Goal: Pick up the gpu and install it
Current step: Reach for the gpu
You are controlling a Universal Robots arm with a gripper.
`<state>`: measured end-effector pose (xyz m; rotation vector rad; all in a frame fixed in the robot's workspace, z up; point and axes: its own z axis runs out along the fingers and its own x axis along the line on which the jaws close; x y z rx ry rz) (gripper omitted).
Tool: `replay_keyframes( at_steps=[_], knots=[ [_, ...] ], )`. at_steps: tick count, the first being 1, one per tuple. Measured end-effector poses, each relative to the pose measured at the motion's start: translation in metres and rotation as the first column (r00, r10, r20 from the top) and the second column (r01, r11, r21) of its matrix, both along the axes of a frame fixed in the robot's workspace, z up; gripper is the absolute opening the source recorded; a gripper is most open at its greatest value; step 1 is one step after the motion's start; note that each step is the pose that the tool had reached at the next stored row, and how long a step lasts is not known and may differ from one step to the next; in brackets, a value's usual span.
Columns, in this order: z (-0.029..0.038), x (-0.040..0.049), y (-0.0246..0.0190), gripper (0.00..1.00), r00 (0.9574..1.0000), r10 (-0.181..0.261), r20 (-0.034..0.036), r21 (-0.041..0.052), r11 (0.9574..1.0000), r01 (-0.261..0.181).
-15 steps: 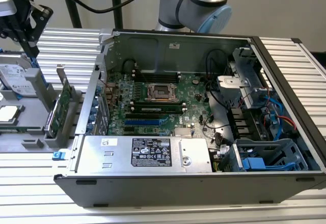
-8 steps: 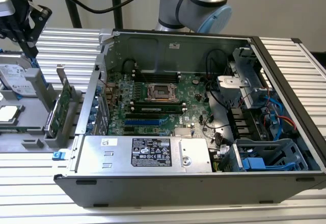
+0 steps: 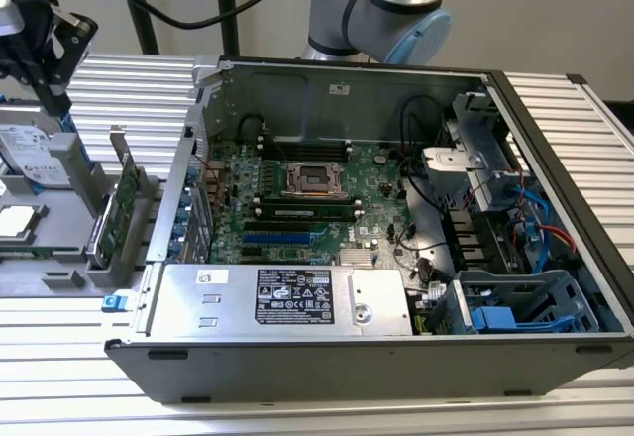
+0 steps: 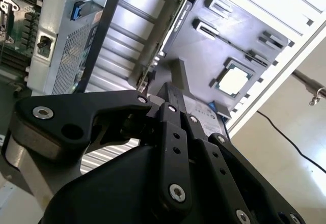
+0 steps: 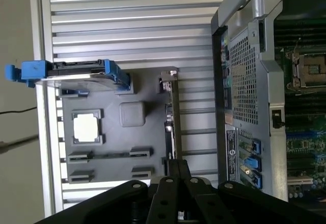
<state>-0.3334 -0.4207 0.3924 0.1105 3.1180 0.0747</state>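
The gpu stands on edge in a grey holder tray at the exterior view's left, outside the open computer case. It is a thin green card with a silver bracket end. In both wrist views it is seen edge-on. My black gripper hangs above the tray, beyond the gpu and clear of it. Its fingers are shut together with nothing between them.
The tray also carries a hard drive with blue rails and a square processor chip. Inside the case lie the green motherboard, a silver power supply and a drive cage. Ribbed aluminium table surrounds everything.
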Motion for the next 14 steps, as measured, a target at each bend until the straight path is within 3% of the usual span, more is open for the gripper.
replay_keyframes(
  at_steps=[7,14],
  knots=[
    [0.0000,-0.0012,-0.0040,0.00,1.0000,0.000,-0.0001,-0.0001,1.0000,0.000],
    [0.0000,-0.0051,-0.0051,0.00,1.0000,0.000,0.0000,0.0000,1.0000,0.000]
  ],
)
